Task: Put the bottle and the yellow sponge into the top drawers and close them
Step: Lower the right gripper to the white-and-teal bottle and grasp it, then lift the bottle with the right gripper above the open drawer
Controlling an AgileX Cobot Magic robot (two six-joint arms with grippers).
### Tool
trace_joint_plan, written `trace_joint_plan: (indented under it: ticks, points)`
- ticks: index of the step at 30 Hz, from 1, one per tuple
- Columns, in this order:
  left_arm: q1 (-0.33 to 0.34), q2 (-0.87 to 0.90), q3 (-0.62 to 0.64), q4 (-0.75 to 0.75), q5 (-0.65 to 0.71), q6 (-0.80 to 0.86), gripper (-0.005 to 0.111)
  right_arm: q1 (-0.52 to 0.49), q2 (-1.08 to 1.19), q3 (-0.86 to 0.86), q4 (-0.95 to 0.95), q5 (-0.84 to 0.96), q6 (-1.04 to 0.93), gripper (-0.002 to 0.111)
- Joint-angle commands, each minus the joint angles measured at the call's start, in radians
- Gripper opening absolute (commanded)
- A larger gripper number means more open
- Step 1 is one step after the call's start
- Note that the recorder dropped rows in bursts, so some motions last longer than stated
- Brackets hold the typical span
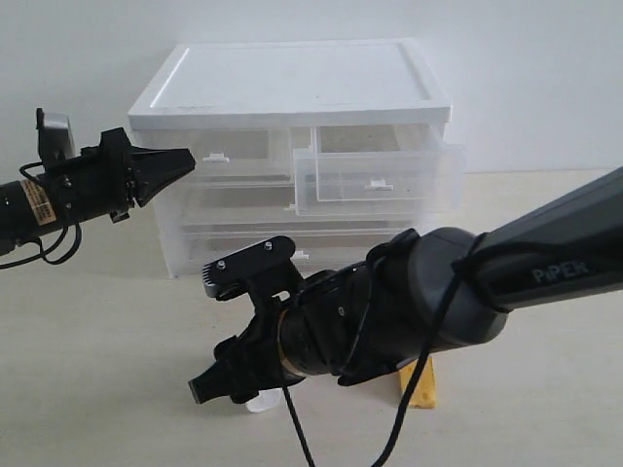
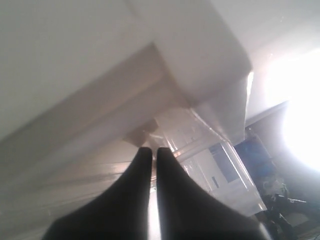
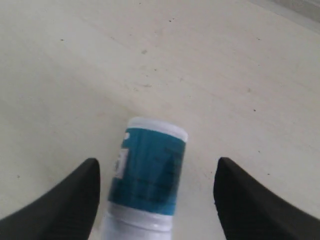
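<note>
The white bottle [image 3: 147, 175] with a teal label lies on the table between the wide-apart fingers of my right gripper [image 3: 157, 162], nearer one finger; no pad touches it. In the exterior view only its white end [image 1: 261, 401] peeks out under that gripper [image 1: 216, 381], low at the table front. The yellow sponge [image 1: 423, 381] lies behind the right arm, mostly hidden. The right top drawer [image 1: 375, 175] stands pulled out; the left top drawer [image 1: 238, 146] is closed. My left gripper [image 1: 190, 161] is shut and empty, its tips [image 2: 150, 151] just left of that drawer's tab handle [image 1: 212, 156].
The white-topped drawer unit [image 1: 292, 83] stands at the back centre, with two full-width translucent drawers [image 1: 243, 209] below the top pair. My right arm [image 1: 506, 272] crosses the front right of the table. Bare table [image 1: 97, 370] lies front left.
</note>
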Motion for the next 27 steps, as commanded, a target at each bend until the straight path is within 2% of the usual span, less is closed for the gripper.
trace_joint_plan:
  ticks: [1, 5, 7, 10, 12, 13, 21, 27]
  points:
    - [-0.012, 0.008, -0.005, -0.016, -0.003, -0.006, 0.004, -0.001, 0.034, -0.033, 0.024, -0.030, -0.001, 0.058]
    - [-0.012, 0.008, -0.005, -0.016, -0.003, -0.001, 0.004, -0.001, 0.062, -0.044, 0.025, -0.030, -0.006, 0.058]
    - [-0.012, 0.008, -0.005, -0.016, -0.003, -0.001, 0.004, -0.001, 0.062, -0.042, 0.025, -0.014, -0.025, 0.053]
    - [-0.012, 0.008, -0.005, -0.019, -0.001, 0.006, 0.004, -0.001, 0.053, -0.042, 0.025, -0.014, -0.030, 0.031]
    - [-0.012, 0.008, -0.005, -0.019, 0.005, 0.006, 0.004, -0.001, 0.037, -0.042, 0.025, -0.022, -0.059, 0.007]
    - [-0.012, 0.008, -0.005, -0.019, 0.005, 0.006, 0.004, -0.001, 0.032, -0.042, 0.028, -0.024, -0.071, 0.000]
    - [-0.012, 0.008, -0.005, -0.023, 0.005, 0.009, 0.004, 0.058, -0.129, 0.011, 0.030, -0.021, -0.158, 0.000]
    - [-0.012, 0.008, -0.005, -0.023, 0.005, 0.009, 0.004, 0.079, -0.337, 0.086, 0.027, 0.067, -0.189, 0.000]
